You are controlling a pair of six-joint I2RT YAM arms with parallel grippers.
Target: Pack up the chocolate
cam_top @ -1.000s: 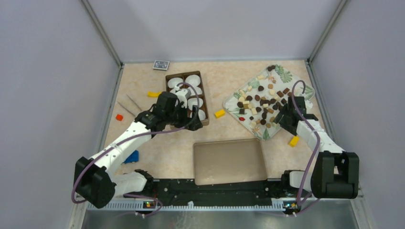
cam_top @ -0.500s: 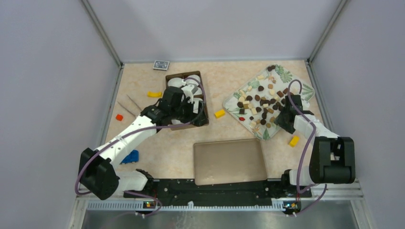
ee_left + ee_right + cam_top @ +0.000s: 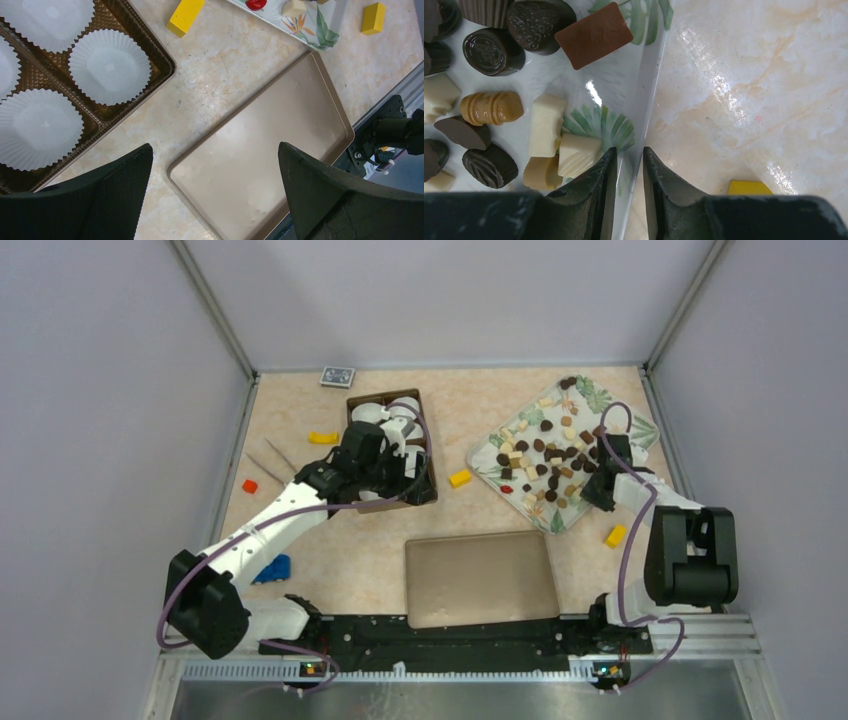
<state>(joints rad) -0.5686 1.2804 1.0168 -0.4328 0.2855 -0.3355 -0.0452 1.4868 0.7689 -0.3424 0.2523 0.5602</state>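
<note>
Starting at the table's (image 3: 470,412) left edge, a small red block (image 3: 250,485) lies near a pair of thin metal tweezers (image 3: 272,455), with a blue object (image 3: 275,568) toward the near left corner. A yellow block (image 3: 322,437) sits just left of the brown box (image 3: 109,19), which holds white paper cups (image 3: 109,66). The left end effector (image 3: 214,150) hovers over the box's near end, its jaws spread wide and holding nothing. Another yellow block (image 3: 460,478) lies between the box and the tray. A flat tan lid (image 3: 480,578) rests by the near edge at the middle.

Toward the right edge, the chocolate (image 3: 548,452) lies scattered over the leaf-print tray (image 3: 614,127): dark, mid-brown and cream pieces, none in the cups visible here. The right end effector (image 3: 629,150) is at the tray's right rim, with its fingers (image 3: 599,180) drawn close together, one inside and one outside, pinching that rim. Cream pieces lie just beside the inner finger. A third yellow block (image 3: 616,535) lies on the table just outside the tray.
</note>
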